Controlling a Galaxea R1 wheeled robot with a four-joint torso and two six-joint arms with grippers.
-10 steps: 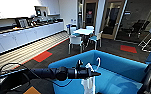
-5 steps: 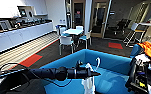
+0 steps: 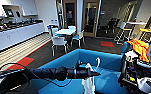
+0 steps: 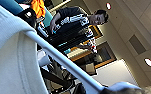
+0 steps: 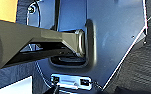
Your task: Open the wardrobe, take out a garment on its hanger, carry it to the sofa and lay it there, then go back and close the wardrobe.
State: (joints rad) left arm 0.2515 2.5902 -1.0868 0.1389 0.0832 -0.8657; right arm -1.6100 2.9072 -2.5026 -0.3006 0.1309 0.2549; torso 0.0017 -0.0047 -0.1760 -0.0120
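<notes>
Over the blue sofa [image 3: 108,75] seat's front edge, left claw [image 3: 97,73] pinches hanger [image 3: 98,62]; white shirt [image 3: 89,83] hangs vertically just below. Right claw's state: cannot tell.

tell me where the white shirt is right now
In the head view the white shirt hangs from the left end effector, over the blue sofa.

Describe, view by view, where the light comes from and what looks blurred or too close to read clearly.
Head view: daylight brightens the counter at left; the sofa is unevenly lit; the left arm is dark against it. Left wrist view: round ceiling lights glare; the garment and hanger loom close and soft. Right wrist view: a dull sheen lies on the robot's own plate, the floor blurred.
</notes>
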